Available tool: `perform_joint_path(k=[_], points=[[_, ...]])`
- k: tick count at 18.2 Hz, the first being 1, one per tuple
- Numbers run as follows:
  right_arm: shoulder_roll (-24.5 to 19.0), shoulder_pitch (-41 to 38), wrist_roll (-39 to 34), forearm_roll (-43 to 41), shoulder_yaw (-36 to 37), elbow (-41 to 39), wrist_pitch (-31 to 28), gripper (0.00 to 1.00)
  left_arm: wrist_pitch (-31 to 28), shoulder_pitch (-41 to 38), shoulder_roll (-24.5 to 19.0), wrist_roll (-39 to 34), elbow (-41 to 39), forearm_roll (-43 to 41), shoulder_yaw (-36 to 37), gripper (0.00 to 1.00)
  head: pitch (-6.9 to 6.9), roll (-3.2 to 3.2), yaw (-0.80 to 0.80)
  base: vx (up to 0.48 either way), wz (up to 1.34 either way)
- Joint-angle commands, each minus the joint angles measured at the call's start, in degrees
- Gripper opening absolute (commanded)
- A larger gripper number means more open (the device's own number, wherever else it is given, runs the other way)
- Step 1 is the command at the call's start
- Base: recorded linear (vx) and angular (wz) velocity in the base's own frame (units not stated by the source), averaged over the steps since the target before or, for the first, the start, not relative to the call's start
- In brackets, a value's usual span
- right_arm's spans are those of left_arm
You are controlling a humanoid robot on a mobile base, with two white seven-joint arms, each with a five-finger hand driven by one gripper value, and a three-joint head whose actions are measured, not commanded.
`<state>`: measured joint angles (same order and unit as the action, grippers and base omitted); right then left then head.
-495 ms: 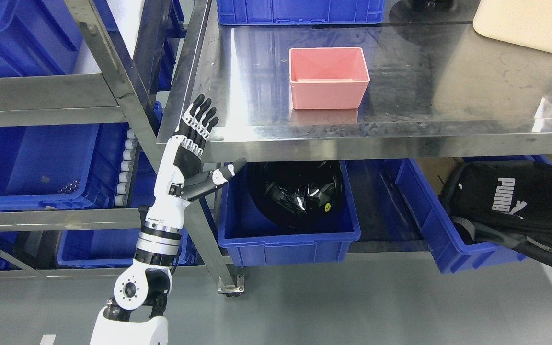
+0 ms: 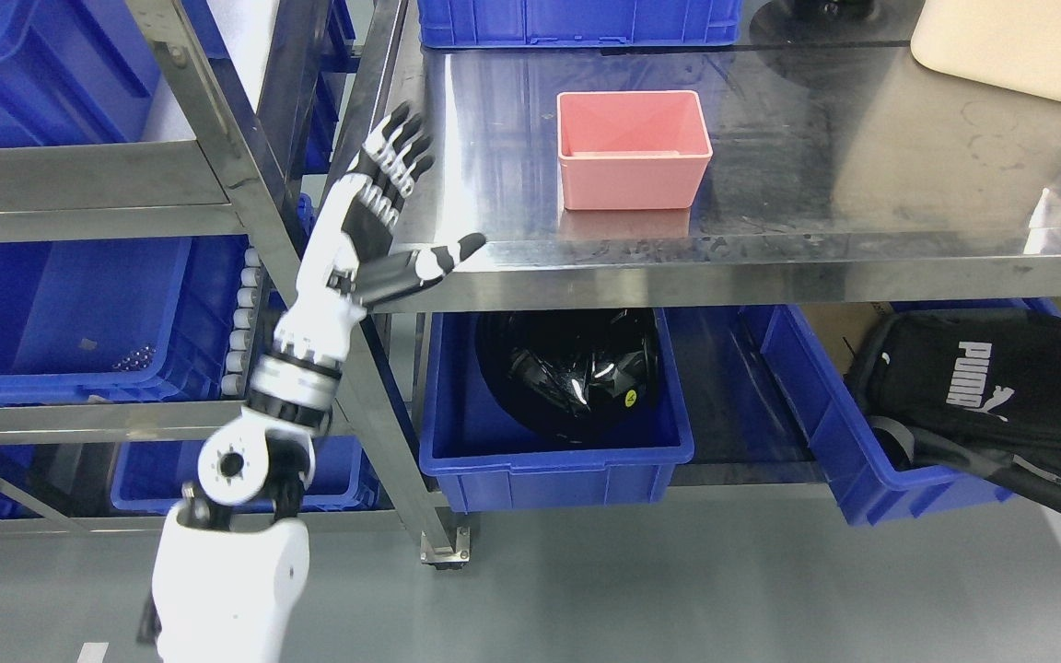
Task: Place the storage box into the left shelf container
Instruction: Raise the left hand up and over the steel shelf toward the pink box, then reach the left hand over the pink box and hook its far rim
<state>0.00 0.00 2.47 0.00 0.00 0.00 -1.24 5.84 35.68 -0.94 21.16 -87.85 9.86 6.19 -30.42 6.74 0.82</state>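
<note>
Nearest us, our left hand (image 2: 374,216) is raised at the desk's (image 2: 816,184) front-left corner, fingers spread, thumb out, holding nothing. Farther back sits the pink storage box (image 2: 633,147) — upright, well apart from the hand — with a blue bin (image 2: 553,456) on the shelf below.

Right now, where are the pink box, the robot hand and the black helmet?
pink box (image 2: 634,175), head view, front wall
left robot hand (image 2: 374,216), head view, palm
black helmet (image 2: 577,368), head view, glossy shell
</note>
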Motion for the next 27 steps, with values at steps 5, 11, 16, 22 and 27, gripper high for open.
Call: perform_joint_path(k=[5,11,16,22,27], points=[[1.0,-0.7,0.0,0.1,0.3,-1.0,0.0,1.0,-1.3,26.1,-11.0,13.3,16.7,-19.8,13.6,0.98,0.0,0.0,0.0,0.0,0.0],[1.0,-0.7,0.0,0.1,0.3,-1.0,0.0,1.0,-5.9,33.7,-5.9,26.8,25.2,-29.0,20.2,0.97,0.0,0.0,0.0,0.0,0.0],[1.0,-0.7,0.0,0.1,0.3,-1.0,0.0,1.0,-5.8,39.4,-0.1,28.8,39.3,-32.9,22.4,0.97,0.0,0.0,0.0,0.0,0.0],[1.0,-0.7,0.0,0.1,0.3,-1.0,0.0,1.0,-2.4,39.6,-0.1,24.8,43.9,-33.9,24.9,0.98,0.0,0.0,0.0,0.0,0.0],[1.0,-0.7,0.0,0.1,0.3,-1.0,0.0,1.0,0.9,39.5,-0.1,14.8,44.2,-33.9,26.1,0.96,0.0,0.0,0.0,0.0,0.0]])
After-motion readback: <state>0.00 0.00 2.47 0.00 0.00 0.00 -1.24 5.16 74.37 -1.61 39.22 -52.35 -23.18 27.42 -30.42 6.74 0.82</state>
